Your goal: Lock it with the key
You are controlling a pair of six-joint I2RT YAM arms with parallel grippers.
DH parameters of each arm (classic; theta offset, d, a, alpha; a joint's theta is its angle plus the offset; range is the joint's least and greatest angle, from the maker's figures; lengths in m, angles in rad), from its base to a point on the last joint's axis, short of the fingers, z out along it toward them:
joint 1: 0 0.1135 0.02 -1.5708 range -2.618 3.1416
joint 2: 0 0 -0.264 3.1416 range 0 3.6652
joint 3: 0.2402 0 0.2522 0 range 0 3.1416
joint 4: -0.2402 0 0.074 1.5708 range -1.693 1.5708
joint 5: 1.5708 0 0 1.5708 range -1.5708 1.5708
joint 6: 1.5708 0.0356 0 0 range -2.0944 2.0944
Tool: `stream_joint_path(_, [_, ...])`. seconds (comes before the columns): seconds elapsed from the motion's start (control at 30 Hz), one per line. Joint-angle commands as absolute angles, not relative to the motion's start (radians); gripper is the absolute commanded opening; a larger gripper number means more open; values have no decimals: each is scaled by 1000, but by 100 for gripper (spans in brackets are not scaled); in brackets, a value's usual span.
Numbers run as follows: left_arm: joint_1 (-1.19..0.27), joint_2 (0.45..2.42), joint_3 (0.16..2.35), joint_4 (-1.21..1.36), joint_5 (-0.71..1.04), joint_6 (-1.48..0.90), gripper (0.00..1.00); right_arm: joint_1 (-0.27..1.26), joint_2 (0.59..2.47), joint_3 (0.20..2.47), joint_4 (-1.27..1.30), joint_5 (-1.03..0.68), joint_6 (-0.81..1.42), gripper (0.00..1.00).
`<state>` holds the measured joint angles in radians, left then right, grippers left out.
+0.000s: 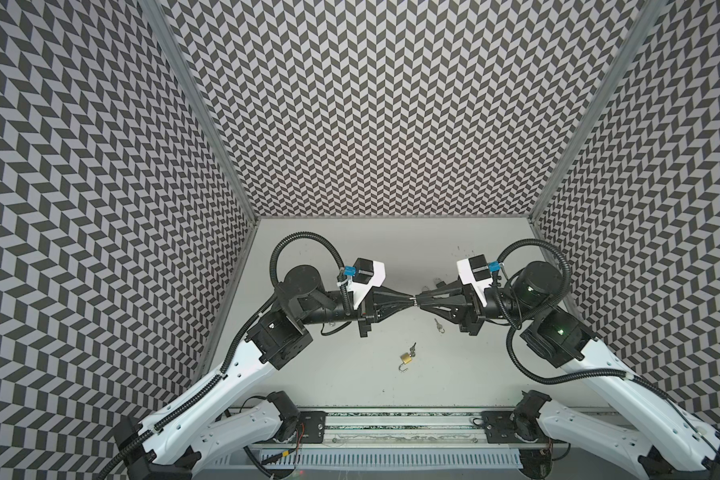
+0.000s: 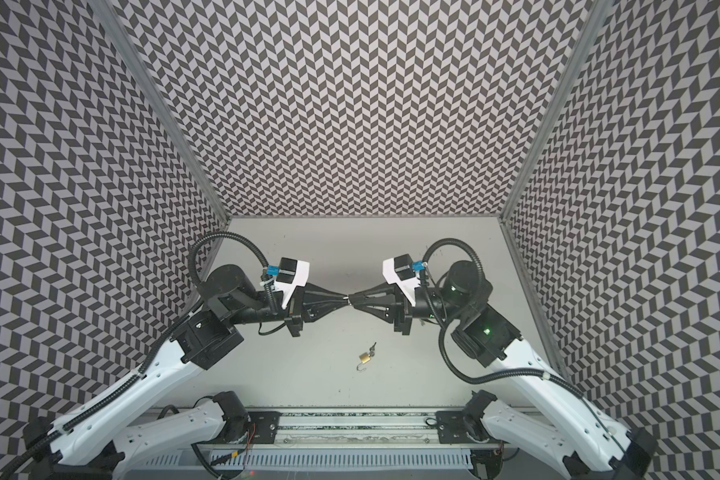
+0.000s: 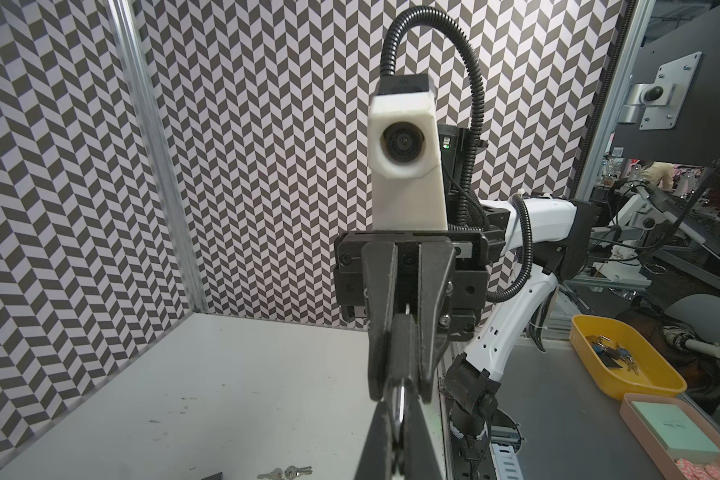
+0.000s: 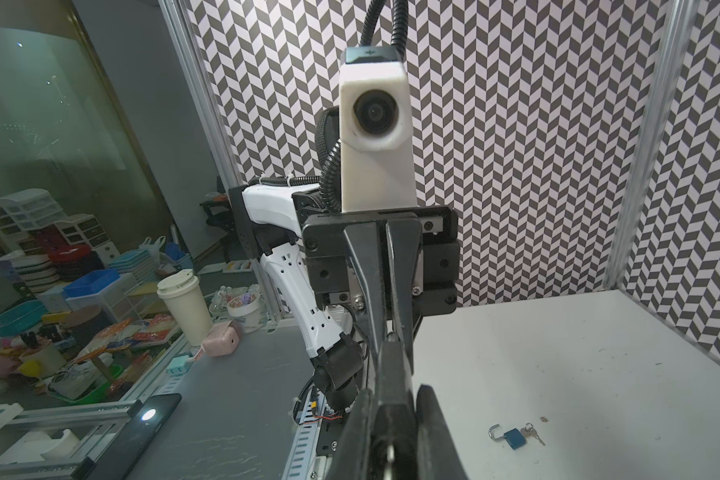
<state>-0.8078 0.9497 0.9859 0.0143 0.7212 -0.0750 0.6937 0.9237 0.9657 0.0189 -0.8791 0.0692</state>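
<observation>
Both arms meet tip to tip in the air above the table (image 1: 350, 249). The step in hand looks like a pass or re-grip of a small metal piece (image 1: 413, 298) between them, not yet the locking itself. Only a short silvery shaft of the piece shows, so I cannot tell whether it is a key or part of a lock. If it is a key, the next move calls for one gripper to let go cleanly, without twisting the piece in the other's pinch. The holder would then carry it down to a lock.

The left gripper (image 1: 408, 297) is pinched fully together, and in its wrist view the silvery shaft sits right between its fingers (image 3: 377, 449). The right gripper (image 1: 420, 300) faces it with its jaws nearly together, leaving only a narrow slot. Something dark is wedged in that slot, seemingly the other end of the same piece.

Below the two tips, nearer the arm bases, a brass padlock (image 1: 406, 357) lies on the table with its shackle swung open and a bunch of keys (image 1: 412, 347) touching it. A loose key (image 1: 437, 325) lies under the right gripper. Under the left arm, a blue padlock (image 4: 514, 438) also lies open.
</observation>
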Motion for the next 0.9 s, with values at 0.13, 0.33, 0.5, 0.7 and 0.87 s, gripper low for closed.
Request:
stream_joint_path(0.13, [-842,934,961,14,662,-65,0,738,922,956,23,-814,32,0])
stream_joint_path(0.33, [-792,872,971,-43,659,-50,0,736,865,929,36,-749,50,61])
stream_joint_path(0.5, [-783,858,988,-93,656,-24,0,735,814,909,63,-686,66,63])
stream_joint_path(0.7, [-783,848,989,-102,656,-20,0,734,793,908,53,-663,61,48])
stream_joint_path(0.87, [-783,848,991,-104,658,-21,0,735,812,922,17,-673,49,42])
